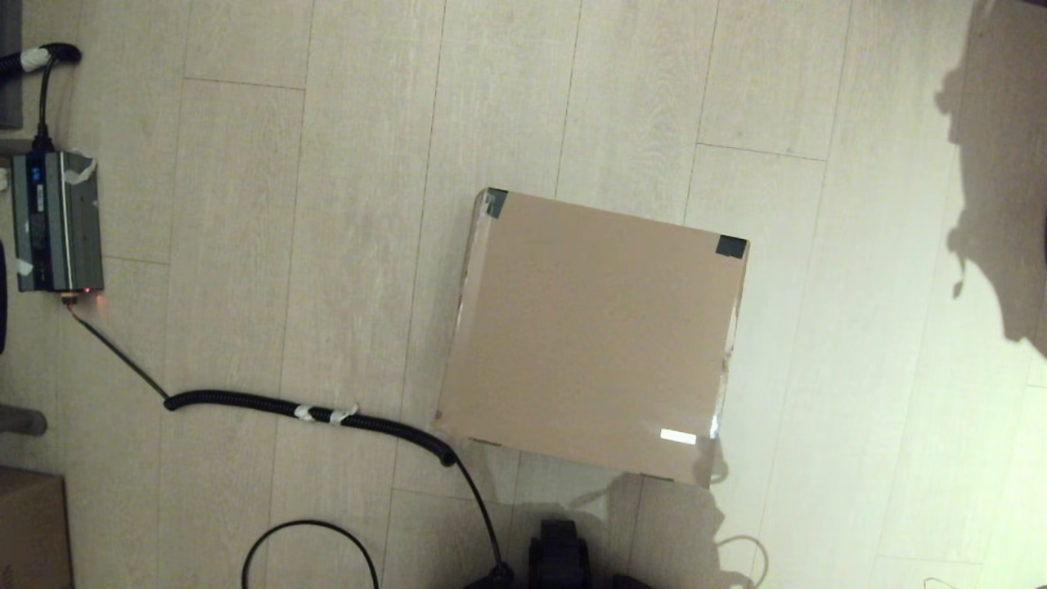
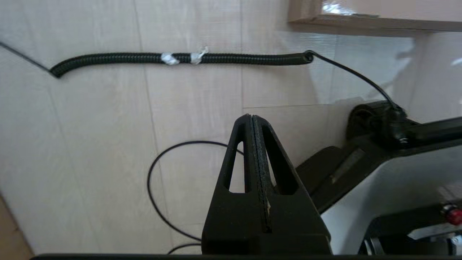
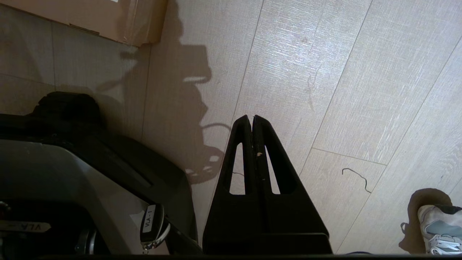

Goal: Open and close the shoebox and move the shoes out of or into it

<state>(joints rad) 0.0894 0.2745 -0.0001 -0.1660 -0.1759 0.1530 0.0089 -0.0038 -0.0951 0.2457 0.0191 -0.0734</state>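
The shoebox (image 1: 589, 327) lies on the wooden floor with its lid shut, dark tape patches (image 1: 730, 245) on its two far corners and a small white label (image 1: 678, 436) near its front right corner. One box corner shows in the left wrist view (image 2: 361, 18) and one in the right wrist view (image 3: 108, 18). The shoes are hidden in the head view. A white and grey sneaker (image 3: 438, 229) shows at the edge of the right wrist view; I cannot tell if it belongs to the pair. My left gripper (image 2: 251, 116) and right gripper (image 3: 252, 117) hang shut and empty beside my base, short of the box.
A black corrugated cable (image 1: 311, 409) runs across the floor left of the box to a grey power unit (image 1: 57, 221). A thin cable loop (image 1: 311, 548) lies near my base (image 1: 560, 556). A plain carton corner (image 1: 29, 523) sits at the lower left. A large shadow (image 1: 998, 204) falls on the right.
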